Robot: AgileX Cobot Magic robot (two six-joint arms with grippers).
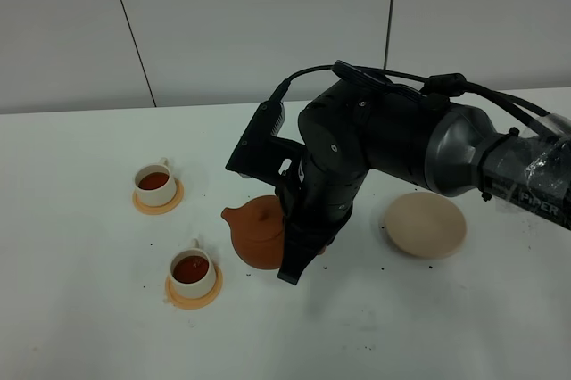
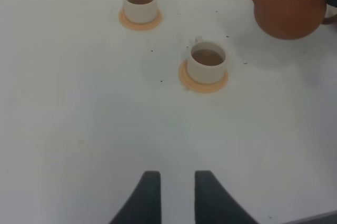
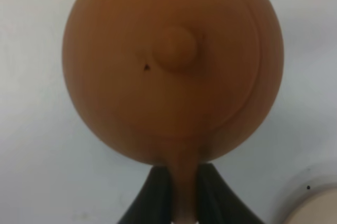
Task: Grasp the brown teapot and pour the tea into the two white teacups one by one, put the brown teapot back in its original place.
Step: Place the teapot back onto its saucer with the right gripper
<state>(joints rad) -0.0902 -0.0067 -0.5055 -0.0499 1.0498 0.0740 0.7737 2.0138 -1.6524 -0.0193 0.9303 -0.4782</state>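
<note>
The right arm reaches across the middle of the white desk (image 1: 89, 326), and its gripper (image 3: 178, 192) has its dark fingers (image 3: 155, 195) pinched tight on the loop handle of the brown teapot (image 1: 259, 233). From the wrist camera the pot fills the view, lid knob (image 3: 175, 47) facing up, the handle running down between the two fingers. In the overhead view the teapot is held up well above the desk, spout pointing toward the cups. Beside it, on the right, lies the beige round coaster (image 1: 426, 225), bare and apart from the pot. Over on the left stand the two white teacups, the far cup (image 1: 154, 184) and the near cup (image 1: 192, 271), each on its orange-tan saucer and each showing dark reddish tea inside. The left gripper (image 2: 176, 195) hovers over bare desk near the cups, fingers parted and holding nothing.
</note>
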